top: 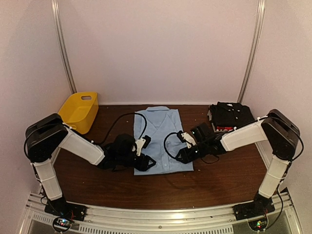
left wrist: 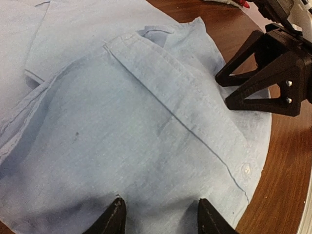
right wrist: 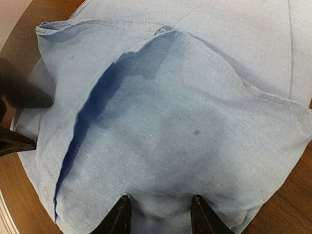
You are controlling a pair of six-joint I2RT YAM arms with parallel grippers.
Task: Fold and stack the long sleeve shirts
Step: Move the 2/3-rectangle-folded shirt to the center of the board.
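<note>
- The light blue shirt (top: pixel 161 131) lay flat in the middle of the table (top: pixel 219 180), its collar toward the far wall and its near hem toward the arm bases.
- The left gripper (left wrist: pixel 161 218) was down at the shirt's near left corner. Its fingers stood apart, with the tips resting on the blue cloth and bare fabric showing across the gap.
- The right gripper (right wrist: pixel 160 215) was at the shirt's near right edge, opposite the left one. Its fingers were also parted, and a soft pucker of cloth rose between the tips. Whether that pucker was pinched could not be told.
- In the left wrist view, a stitched band (left wrist: pixel 180 107) with a pale button (left wrist: pixel 245 169) ran diagonally across the top layer, and the right gripper's black fingers pressed on the cloth just beyond it.
- In the right wrist view, an upper layer lifted slightly off the one under it, leaving a dark shadowed opening.
- The black shirt (top: pixel 233 116) sat folded at the far right of the table, on top of a red-edged one (top: pixel 223 128), well apart from the blue shirt.
- A yellow basket (top: pixel 80 119) stood at the far left corner.
</note>
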